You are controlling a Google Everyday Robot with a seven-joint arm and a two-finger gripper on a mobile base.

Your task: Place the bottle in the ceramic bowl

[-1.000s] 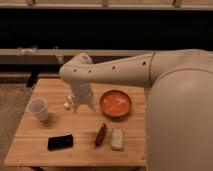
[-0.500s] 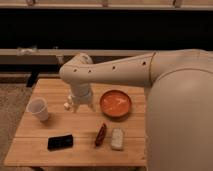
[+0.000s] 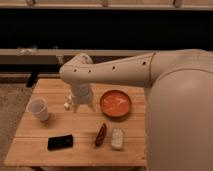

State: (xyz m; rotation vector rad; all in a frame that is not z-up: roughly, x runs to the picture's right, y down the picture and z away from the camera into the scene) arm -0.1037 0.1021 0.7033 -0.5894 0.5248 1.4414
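The orange-red ceramic bowl [image 3: 116,103] sits on the wooden table [image 3: 50,90], right of centre, with faint pale marks inside. A small whitish-cream bottle [image 3: 66,105] shows just left of my gripper, low over the table. My gripper [image 3: 83,106] hangs from the big white arm, well above the table surface, a short way left of the bowl. The bottle sits right at the gripper's left edge; I cannot tell whether it is held or merely beside it.
A white paper cup [image 3: 38,109] stands at the table's left. A black flat object [image 3: 60,142], a dark red-brown oblong item [image 3: 101,134] and a flat whitish block [image 3: 117,138] lie along the front. The arm's bulky body [image 3: 180,115] fills the right side.
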